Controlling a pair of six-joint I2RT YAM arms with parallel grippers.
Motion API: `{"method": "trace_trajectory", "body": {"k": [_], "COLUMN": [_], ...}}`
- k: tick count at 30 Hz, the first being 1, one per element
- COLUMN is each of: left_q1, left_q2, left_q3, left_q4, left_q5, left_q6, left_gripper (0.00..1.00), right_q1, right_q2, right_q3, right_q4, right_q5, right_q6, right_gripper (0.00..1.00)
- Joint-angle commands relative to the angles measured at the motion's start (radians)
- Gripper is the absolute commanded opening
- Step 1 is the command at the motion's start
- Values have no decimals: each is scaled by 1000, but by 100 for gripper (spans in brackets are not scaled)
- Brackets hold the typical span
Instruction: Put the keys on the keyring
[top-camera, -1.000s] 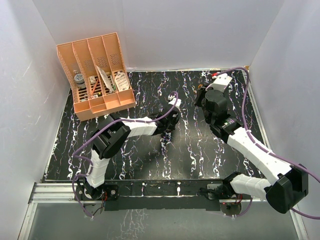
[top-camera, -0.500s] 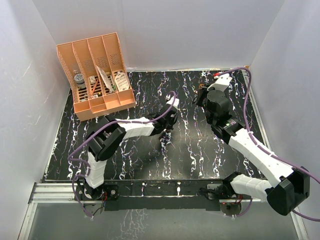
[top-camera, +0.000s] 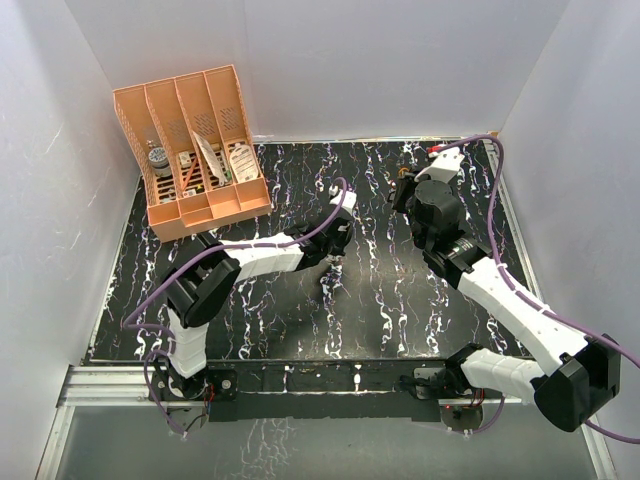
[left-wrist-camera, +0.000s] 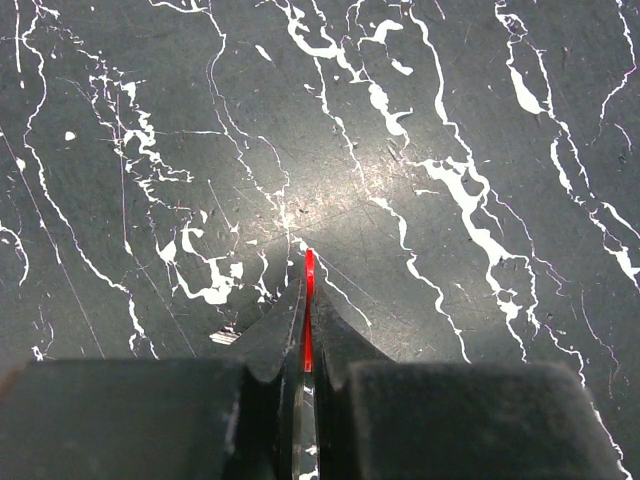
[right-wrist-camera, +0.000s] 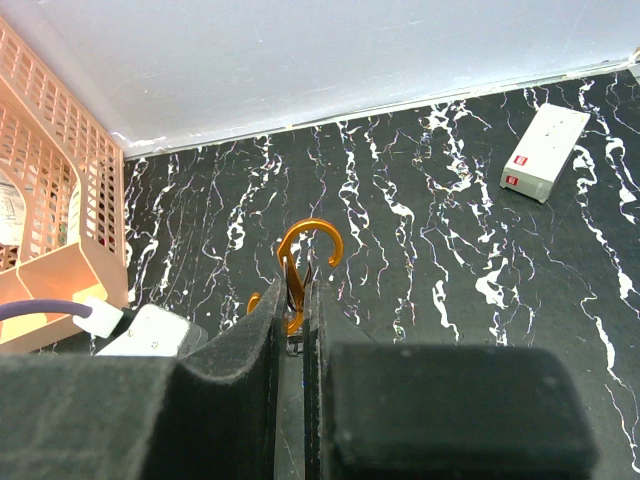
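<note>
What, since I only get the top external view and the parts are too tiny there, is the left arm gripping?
Observer: In the left wrist view, the left gripper has its jaws shut on the red-headed key, seen edge-on, its red tip poking past them.
Operator: And the right arm?
Observer: In the right wrist view, the right gripper has its jaws shut on the keyring, with its orange hooked end sticking out beyond them.

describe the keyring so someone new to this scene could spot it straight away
Over the black marbled table, find the right gripper, which is shut. Pinched in it is the keyring, a thin orange-gold wire loop whose hooked top pokes out above the jaws. Unlike the red key in the left gripper, it is gold and curved.
</note>
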Motion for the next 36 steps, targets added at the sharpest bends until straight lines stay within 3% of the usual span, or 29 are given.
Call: {"method": "trace_trajectory", "body": {"k": [1, 19, 36], "left_q1": [-3, -1, -1], "left_q2": [-69, -332, -492], "left_q3": [-6, 18, -70], "left_q4": [-21, 33, 338], "left_q5": [-26, -115, -100], "left_q6": [12, 93, 72], "left_gripper": [0, 0, 0], "right_q1": [-7, -7, -7], "right_q2": [-32, -16, 47], "right_q3": [23, 18, 5], "right_q4": [19, 20, 78], "right_q5": [-1, -52, -218], "right_q6": [-4, -2, 66], "right_gripper": [0, 0, 0]}}
